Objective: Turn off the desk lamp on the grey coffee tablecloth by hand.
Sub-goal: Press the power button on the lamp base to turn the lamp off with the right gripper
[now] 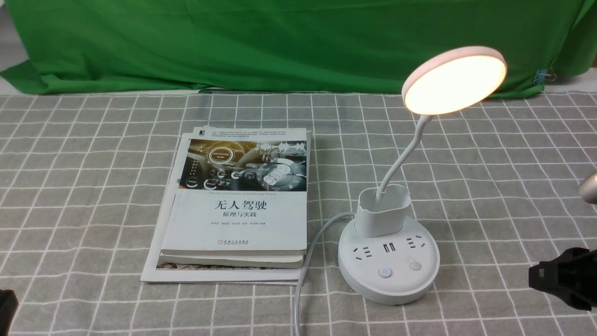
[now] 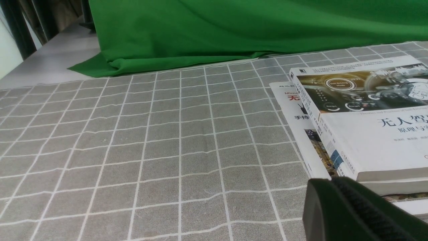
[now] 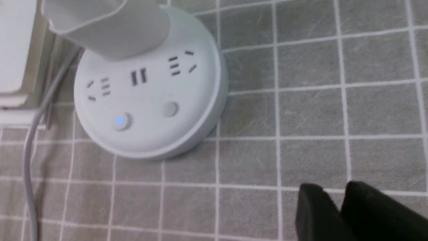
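A green backdrop cloth (image 1: 280, 42) is hanging across the back, and in front of it the grey coffee tablecloth (image 1: 84, 186), crossed by thin white lines, is covering the tabletop (image 2: 50, 57). We are looking forward from between the robot's two arms. The desk lamp (image 1: 389, 280) is standing on the cloth to the right of centre, and its flat round head (image 1: 454, 81) is glowing warm white, tilted toward us on a thin curved neck (image 1: 401, 158). The neck is rising out of a white pen cup (image 1: 382, 214) at the back of the round base (image 1: 368, 287). On top of the base we are seeing sockets (image 1: 361, 254) and two round buttons: the left button (image 1: 384, 272) is showing a small blue light, and the right button (image 1: 414, 266) is plain. A white cord (image 1: 303, 275) is running from the base toward us, beside a stack of books (image 1: 242, 205) lying just left of the lamp. The right tool (image 3: 336, 189) is sitting to the right of the base and nearer to us, apart from it. Its two dark fingers (image 3: 378, 207) are standing close together with a slim gap, gripping nothing, and we cannot tell whether they are fully closed. The left tool (image 2: 334, 204) is showing, well left of the books, and it is standing closed.
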### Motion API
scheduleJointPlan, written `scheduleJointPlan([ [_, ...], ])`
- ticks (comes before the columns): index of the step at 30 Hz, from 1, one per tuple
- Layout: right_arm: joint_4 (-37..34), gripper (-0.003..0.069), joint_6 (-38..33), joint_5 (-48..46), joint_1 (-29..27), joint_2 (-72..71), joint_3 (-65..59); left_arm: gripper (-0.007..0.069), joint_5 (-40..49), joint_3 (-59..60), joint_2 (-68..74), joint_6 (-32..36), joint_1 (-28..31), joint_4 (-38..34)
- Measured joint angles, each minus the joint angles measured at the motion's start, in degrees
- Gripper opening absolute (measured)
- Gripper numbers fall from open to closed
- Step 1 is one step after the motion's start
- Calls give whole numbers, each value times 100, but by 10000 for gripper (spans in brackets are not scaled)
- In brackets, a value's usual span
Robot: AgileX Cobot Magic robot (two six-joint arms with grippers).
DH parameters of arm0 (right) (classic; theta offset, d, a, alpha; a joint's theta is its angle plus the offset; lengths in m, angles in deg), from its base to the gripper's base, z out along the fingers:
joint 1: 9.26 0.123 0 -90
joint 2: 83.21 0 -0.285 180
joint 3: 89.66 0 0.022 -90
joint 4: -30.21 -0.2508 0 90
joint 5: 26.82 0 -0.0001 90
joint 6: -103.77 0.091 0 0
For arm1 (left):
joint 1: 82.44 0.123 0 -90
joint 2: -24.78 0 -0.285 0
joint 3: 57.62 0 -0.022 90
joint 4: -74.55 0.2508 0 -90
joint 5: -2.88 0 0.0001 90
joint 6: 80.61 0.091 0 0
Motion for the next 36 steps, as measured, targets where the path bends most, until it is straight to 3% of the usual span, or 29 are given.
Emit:
scheduleJointPlan([
  [4, 145, 32, -259, -461, 299, 304, 425, 1, 0, 0, 0, 0, 0, 0],
  [10, 518, 25, -188, -695, 884, 753, 812, 1, 0, 0, 0, 0, 0, 0],
  [18, 1894, 25, 1045, -636, 1760, 1089, 903, 1, 0, 0, 0, 0, 0, 0],
  [28, 1970, 25, 1466, 365, 2066, 1398, 960, 1, 0, 0, 0, 0, 0, 0],
  [36, 1884, 25, 1410, 418, 2169, 2141, 1600, 1, 0, 0, 0, 0, 0, 0],
])
